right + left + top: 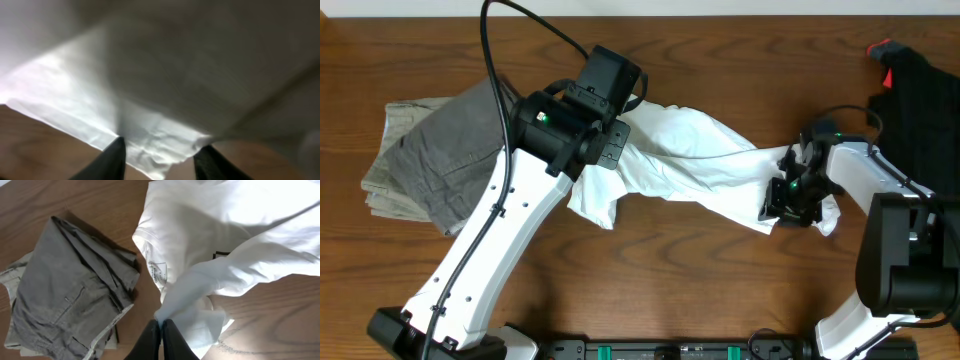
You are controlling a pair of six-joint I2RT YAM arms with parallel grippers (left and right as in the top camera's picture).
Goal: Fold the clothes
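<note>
Partly hidden beneath left arm (500,230): white T-shirt (690,160).

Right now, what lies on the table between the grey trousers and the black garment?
The white T-shirt, stretched out across the wooden table; the overhead view shows it.

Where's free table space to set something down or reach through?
Free: front centre of the table, below the white T-shirt, between left arm and right arm; back strip between T-shirt and black garment; back-left corner beyond the trousers. Crowded: mid-table, T-shirt stretched across.
</note>
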